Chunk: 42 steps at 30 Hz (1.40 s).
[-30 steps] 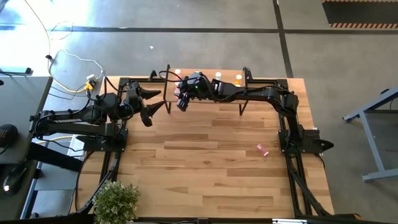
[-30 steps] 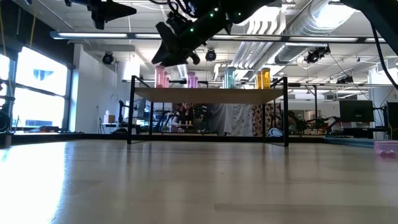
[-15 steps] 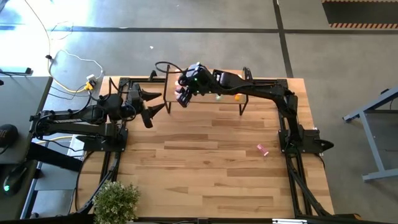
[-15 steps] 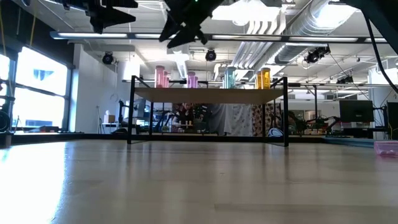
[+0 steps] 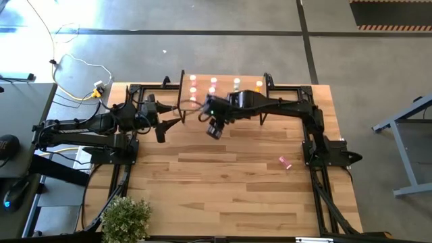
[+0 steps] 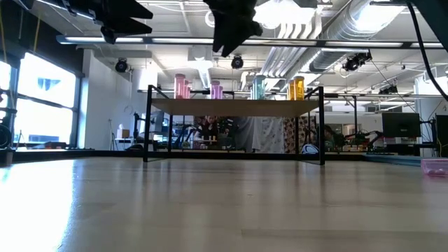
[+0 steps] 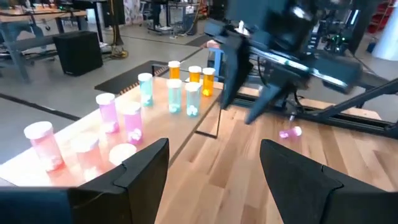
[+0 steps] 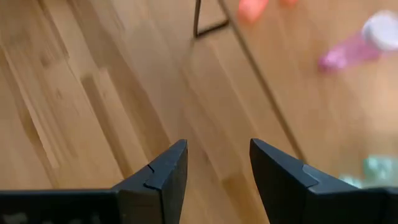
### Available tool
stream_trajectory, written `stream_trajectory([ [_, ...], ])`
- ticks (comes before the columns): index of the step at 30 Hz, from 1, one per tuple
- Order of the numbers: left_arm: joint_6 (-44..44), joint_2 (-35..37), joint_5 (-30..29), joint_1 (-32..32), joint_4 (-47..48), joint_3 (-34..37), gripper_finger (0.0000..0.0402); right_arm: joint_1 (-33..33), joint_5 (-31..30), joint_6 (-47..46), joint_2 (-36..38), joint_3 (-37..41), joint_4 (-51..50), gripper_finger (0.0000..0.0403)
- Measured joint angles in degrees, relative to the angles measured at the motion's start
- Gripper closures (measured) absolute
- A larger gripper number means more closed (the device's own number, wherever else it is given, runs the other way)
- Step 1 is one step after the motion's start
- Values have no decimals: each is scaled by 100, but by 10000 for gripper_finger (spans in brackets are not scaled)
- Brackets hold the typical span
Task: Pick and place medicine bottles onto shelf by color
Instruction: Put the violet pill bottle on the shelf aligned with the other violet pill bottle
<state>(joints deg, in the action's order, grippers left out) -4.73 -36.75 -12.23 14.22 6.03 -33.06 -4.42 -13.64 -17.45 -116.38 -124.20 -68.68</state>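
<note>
- While most bottles (image 7: 174, 94) stand sorted on the shelf (image 5: 229, 101), one pink bottle (image 5: 285, 162) lies on the table well apart from it.
- Right gripper (image 5: 214, 128), just beside the shelf, is spread and empty; it should approach that bottle across its width.
- Left gripper (image 5: 162, 120) waits spread beside the shelf's end.

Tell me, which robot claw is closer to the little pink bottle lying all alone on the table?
Right. The right gripper hangs over the table just in front of the shelf, nearer the lone pink bottle. The left gripper sits at the shelf's far end, farther away.
</note>
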Motion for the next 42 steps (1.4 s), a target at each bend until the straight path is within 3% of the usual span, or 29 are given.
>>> stream_trajectory([
  [10, 41, 2, 189, -1, 19, 0, 161, 702, -405, -605, 9, 166, -1691, 237],
  [15, 195, 2, 168, 2, 21, 0, 161, 971, -603, -878, 260, 810, -2076, 237],
  [22, 197, 2, 97, 2, 19, 0, 161, 1276, -506, -1736, 1715, 2951, -1551, 237],
  [28, 57, 2, -290, 2, 19, 0, 161, 1510, 166, -2854, 3174, 4651, -727, 237],
  [36, -462, 2, -404, 2, 19, 0, 161, 1719, 654, -4009, 4687, 6193, -552, 237],
  [42, -865, 0, -404, 2, 19, 0, 161, 1718, 1097, -4562, 5324, 7005, -434, 237],
])
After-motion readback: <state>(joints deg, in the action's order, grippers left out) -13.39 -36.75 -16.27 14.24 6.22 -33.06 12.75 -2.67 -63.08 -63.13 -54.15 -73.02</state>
